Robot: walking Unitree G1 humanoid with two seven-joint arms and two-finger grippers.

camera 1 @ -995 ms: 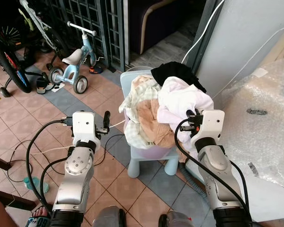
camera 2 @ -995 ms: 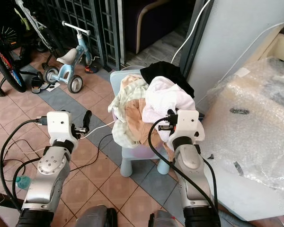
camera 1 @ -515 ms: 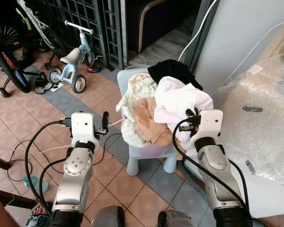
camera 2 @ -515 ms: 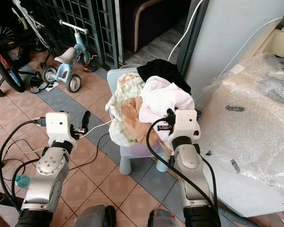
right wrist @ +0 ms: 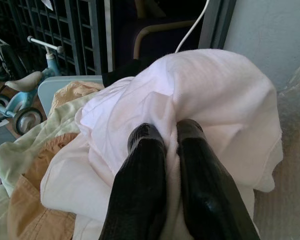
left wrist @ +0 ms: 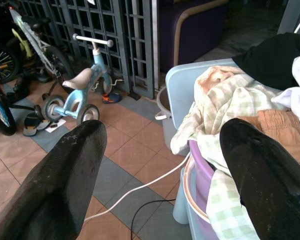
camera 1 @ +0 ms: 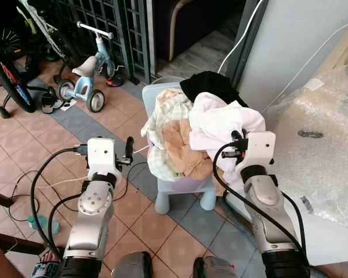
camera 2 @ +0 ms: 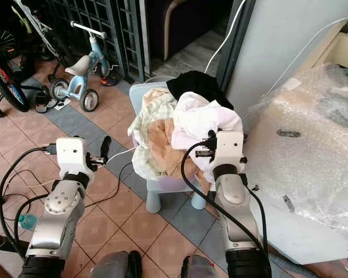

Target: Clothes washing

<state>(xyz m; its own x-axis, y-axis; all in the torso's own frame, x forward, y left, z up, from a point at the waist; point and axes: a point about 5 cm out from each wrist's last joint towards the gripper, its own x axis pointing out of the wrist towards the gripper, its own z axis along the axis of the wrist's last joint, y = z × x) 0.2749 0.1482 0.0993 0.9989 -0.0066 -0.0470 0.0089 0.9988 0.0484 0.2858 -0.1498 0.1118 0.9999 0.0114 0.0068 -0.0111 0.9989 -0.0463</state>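
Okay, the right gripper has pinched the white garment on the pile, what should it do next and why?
Probably lift the right gripper straight up a little. Its fingers are shut on a fold of the white garment, which lies on top of the pile in the purple basin, so a short lift should free it. The left gripper waits open beside the chair.

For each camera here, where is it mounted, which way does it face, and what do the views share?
Eye views: on the head, looking down at both silver arms and the laundry pile on a small blue chair.
Left wrist view: along the open left gripper toward a blue balance bike.
Right wrist view: along the right gripper, pinching a pale pink garment.
All share the pile.
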